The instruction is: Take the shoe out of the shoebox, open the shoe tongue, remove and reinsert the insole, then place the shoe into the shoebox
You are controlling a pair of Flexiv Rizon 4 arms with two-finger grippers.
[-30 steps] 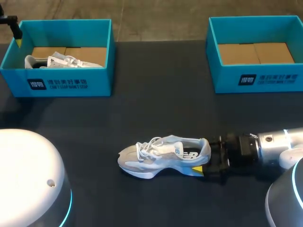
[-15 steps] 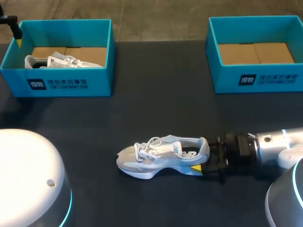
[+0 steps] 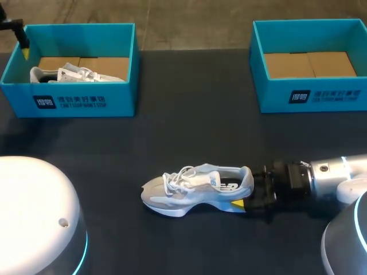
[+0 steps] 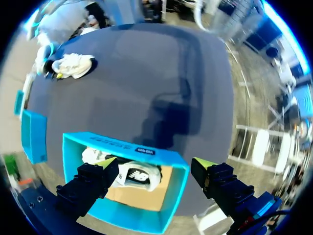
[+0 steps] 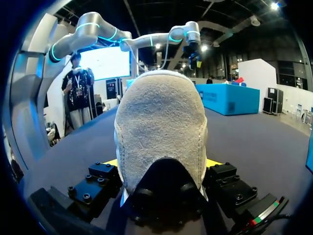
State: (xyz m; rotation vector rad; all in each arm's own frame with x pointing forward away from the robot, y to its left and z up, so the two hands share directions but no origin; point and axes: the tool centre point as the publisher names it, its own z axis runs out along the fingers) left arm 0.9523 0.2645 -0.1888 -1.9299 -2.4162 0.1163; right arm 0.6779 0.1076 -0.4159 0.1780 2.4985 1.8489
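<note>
Gripping shoe by heel w/ right end effector, at 6 o'clock on bench. Left end effector open, above shoebox at 10 o'clock. Step prob.: shoe out, tongue next; needs left arm brought over, heel held firm.

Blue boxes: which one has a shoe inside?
The left box: a white shoe lies in it. The right box shows only bare brown cardboard. The grey shoe is outside, on the table.
</note>
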